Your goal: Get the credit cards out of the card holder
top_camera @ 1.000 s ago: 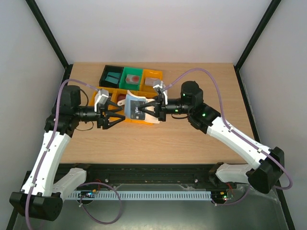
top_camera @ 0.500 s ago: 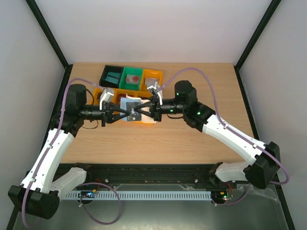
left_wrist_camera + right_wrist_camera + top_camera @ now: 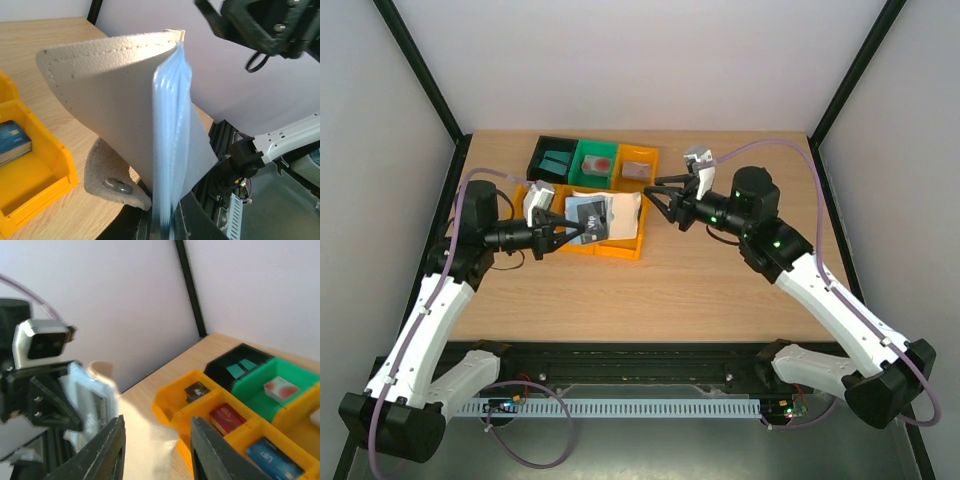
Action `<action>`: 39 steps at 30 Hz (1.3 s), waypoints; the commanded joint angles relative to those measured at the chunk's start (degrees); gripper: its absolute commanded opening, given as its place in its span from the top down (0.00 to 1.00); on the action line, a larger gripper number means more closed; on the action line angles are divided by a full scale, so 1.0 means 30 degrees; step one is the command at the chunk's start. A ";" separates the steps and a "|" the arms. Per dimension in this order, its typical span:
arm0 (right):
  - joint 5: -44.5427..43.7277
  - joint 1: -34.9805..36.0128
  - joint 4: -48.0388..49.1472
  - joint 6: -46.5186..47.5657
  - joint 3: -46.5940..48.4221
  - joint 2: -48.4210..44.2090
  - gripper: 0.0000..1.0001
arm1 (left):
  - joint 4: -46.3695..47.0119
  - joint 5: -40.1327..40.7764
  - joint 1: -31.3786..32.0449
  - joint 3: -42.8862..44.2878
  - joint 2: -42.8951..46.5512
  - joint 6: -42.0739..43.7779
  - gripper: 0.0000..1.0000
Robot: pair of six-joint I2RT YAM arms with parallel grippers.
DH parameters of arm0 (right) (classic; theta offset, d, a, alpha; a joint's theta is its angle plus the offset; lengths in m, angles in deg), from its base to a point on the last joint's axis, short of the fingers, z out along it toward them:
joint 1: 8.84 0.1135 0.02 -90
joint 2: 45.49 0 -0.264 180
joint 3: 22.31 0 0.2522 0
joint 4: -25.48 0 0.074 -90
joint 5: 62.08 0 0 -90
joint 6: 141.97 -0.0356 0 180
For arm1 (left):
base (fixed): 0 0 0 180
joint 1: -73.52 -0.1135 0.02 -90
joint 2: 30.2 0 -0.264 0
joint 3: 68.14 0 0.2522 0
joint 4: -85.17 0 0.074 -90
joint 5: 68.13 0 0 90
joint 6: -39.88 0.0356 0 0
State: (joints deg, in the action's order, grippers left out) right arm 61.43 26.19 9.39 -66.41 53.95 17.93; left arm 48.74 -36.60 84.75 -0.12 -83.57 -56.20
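We saw the left claw [image 3: 557,236] pressed onto the card holder [image 3: 597,217], pinching its grey-blue inner leaves and holding it fanned open above the orange bins [image 3: 623,247] on the bench [image 3: 720,290]. The right claw [image 3: 663,205] stood spread and empty, apart from the holder on its left. A teal card [image 3: 556,161] lay in the black bin [image 3: 550,141], a red card [image 3: 599,163] in the green bin [image 3: 597,143].

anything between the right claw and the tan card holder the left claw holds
Nothing visible: only open air separates the open right claw from the tan-beige folding card holder, which the left claw holds open.
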 commanded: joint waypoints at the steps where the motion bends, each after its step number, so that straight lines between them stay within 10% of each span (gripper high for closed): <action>1: 0.2736 0.0810 0.0808 0.0477 -0.0208 -0.0231 0.67 | 0.0837 0.0514 -0.0079 -0.0128 0.0270 -0.0495 0.98; 19: 0.4714 0.2680 0.4174 -0.2095 0.0402 0.3610 0.75 | 0.1311 -0.2452 -0.0167 -0.0041 0.0258 -0.0242 0.98; 26: 0.7086 0.2739 0.6417 -0.3310 0.0085 0.4153 0.98 | 0.1576 -0.2610 -0.0148 -0.0142 0.0215 -0.0505 0.98; 39: 0.8230 0.2394 0.6654 -0.3395 -0.0451 0.3681 0.94 | 0.2452 -0.2939 -0.0168 -0.0624 0.0378 -0.1310 0.98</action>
State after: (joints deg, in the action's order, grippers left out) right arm 82.90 33.12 24.89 -75.57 52.55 29.62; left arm 53.96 -44.01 83.89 -1.28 -82.76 -59.13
